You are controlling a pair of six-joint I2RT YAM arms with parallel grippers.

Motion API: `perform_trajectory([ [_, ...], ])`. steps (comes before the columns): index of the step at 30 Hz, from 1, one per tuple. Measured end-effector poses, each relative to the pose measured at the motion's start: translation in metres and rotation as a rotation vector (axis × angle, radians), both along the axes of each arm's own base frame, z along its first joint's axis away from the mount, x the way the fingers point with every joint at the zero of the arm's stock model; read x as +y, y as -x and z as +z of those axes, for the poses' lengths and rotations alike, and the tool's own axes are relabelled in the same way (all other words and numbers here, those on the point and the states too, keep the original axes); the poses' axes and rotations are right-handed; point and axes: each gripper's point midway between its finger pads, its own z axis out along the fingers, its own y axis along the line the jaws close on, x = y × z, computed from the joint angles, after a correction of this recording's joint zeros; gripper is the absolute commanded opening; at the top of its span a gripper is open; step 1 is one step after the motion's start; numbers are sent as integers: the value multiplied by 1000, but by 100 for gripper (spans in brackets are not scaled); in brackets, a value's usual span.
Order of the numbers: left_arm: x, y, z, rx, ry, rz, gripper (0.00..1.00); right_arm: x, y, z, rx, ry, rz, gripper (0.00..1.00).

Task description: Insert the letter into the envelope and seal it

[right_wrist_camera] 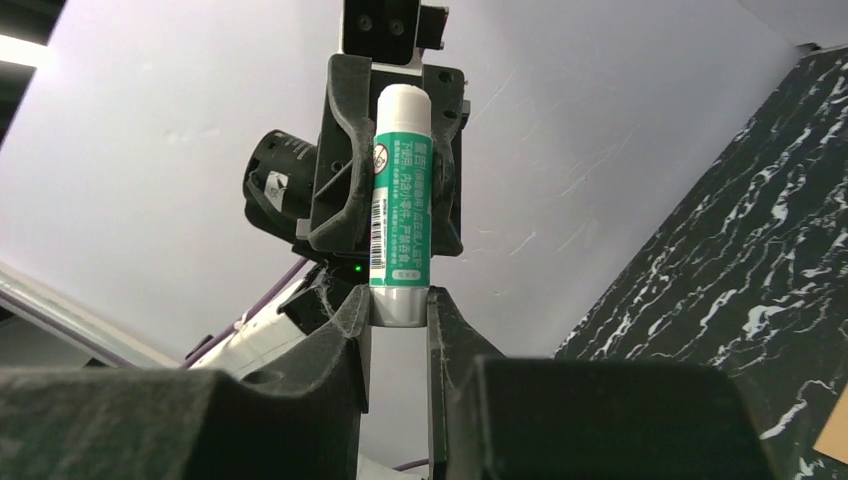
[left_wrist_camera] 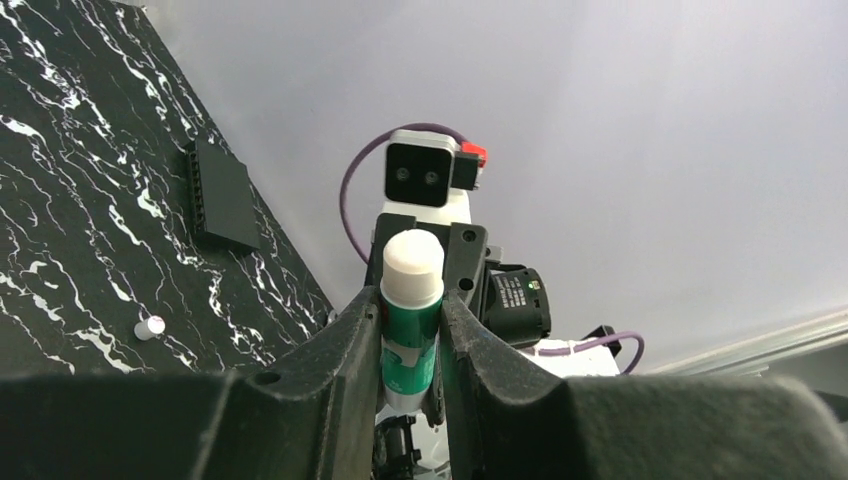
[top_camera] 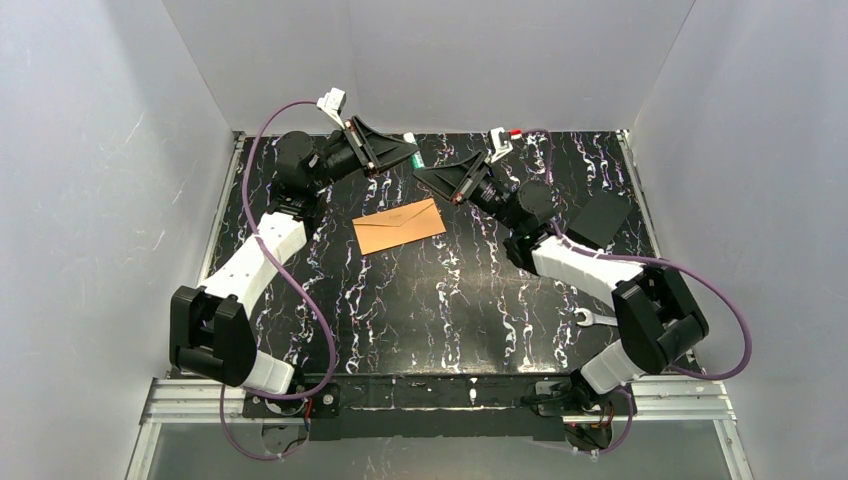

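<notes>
The orange-brown envelope (top_camera: 400,226) lies flat on the black marble table, its flap side up; a corner of it shows in the right wrist view (right_wrist_camera: 836,440). The letter is not visible. Above the table's back edge, both grippers meet at a green glue stick (top_camera: 414,150) with a white top. My left gripper (left_wrist_camera: 412,310) is shut on the stick's green body (left_wrist_camera: 411,320). My right gripper (right_wrist_camera: 398,305) has its fingertips closed against the stick's silver bottom end (right_wrist_camera: 398,300). In the top view the left gripper (top_camera: 408,155) and the right gripper (top_camera: 424,172) face each other.
A flat black block (top_camera: 600,220) lies at the right of the table, also seen from the left wrist (left_wrist_camera: 225,195). A small white cap-like piece (left_wrist_camera: 150,327) lies on the table near it. A wrench (top_camera: 597,319) rests near the right arm's base. White walls enclose the table.
</notes>
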Motion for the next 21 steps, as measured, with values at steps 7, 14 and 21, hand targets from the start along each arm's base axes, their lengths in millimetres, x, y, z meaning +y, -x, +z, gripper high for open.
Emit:
perform_trajectory([
  [7, 7, -18, -22, 34, -72, 96, 0, 8, -20, -20, -81, 286, -96, 1],
  [14, 17, -31, -73, 168, -302, 179, 0, 12, -36, -71, -177, 659, -163, 1],
  [21, 26, -41, -113, 257, -460, 202, 0, 25, -46, -114, -275, 971, -211, 41],
])
